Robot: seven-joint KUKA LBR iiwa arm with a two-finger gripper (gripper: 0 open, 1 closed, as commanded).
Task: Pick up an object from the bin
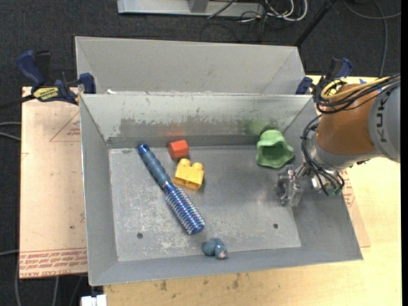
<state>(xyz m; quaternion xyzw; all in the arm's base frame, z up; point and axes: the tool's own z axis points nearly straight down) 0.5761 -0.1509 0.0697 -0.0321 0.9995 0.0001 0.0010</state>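
We count five loose things in the grey bin (191, 110), one of each kind. One green cup (274, 148) lies tipped on its side near the far right corner, its mouth towards the near side. One small orange block (179, 149) sits by the back wall, and one yellow toy brick (189, 173) lies just beside it on the near side. One blue brush (171, 190) lies slantwise left of the brick, handle towards the back and bristled head towards the front. One small bluish rounded thing (215, 249), perhaps a ball, rests at the front edge.

The arm (347, 129) comes in over the right wall. Its claw (288, 190) hangs low above bare floor at the right side, near the green cup and just on its near side, well apart from the other four. We see nothing in its grip, and we cannot tell whether it stands wide or narrow.
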